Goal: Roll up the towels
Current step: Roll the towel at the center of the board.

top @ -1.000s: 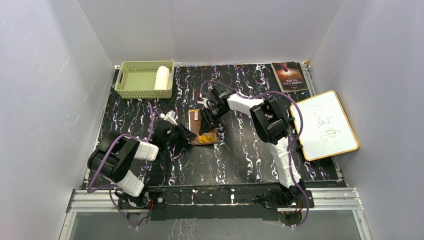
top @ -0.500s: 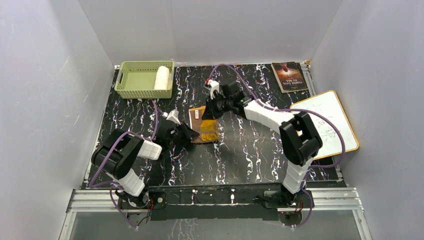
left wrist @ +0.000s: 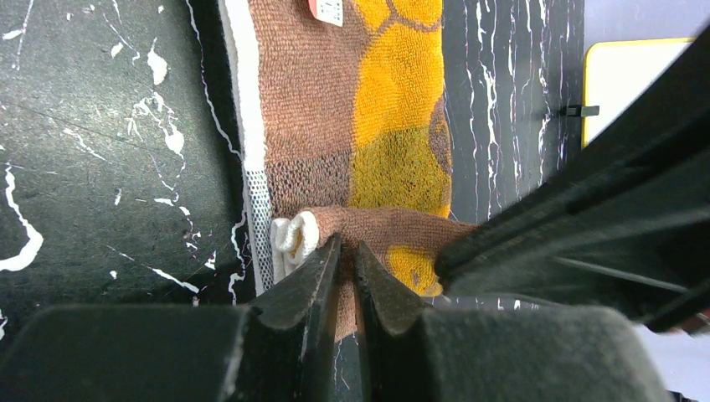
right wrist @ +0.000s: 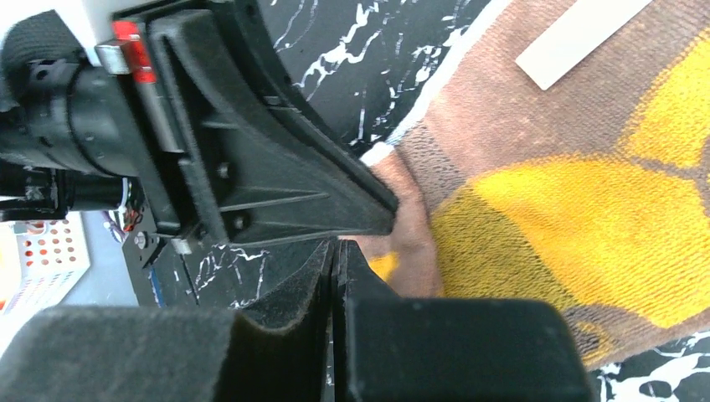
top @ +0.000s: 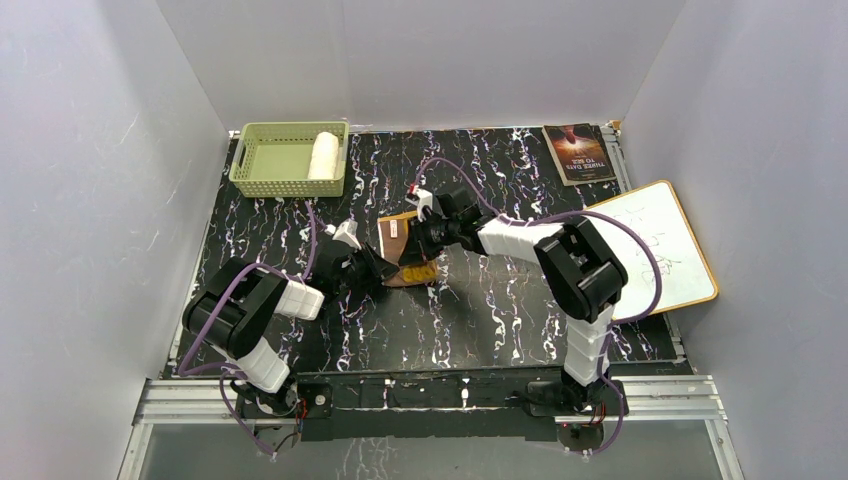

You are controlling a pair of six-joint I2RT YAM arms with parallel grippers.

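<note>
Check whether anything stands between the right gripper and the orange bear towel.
Nothing visible does. The right gripper, shut, has its tips at the rolled edge of the orange towel. The left gripper pinches that same roll right beside it, crowding but not blocking.

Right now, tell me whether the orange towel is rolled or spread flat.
Mostly spread: the orange towel lies flat, only one edge curled over.

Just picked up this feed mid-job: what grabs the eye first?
The orange and brown towel at the table's centre, one edge curled into a roll, with the left end effector pinched on that roll and the right end effector shut beside it. At the far left, a rolled white towel sits in the green basket.
</note>
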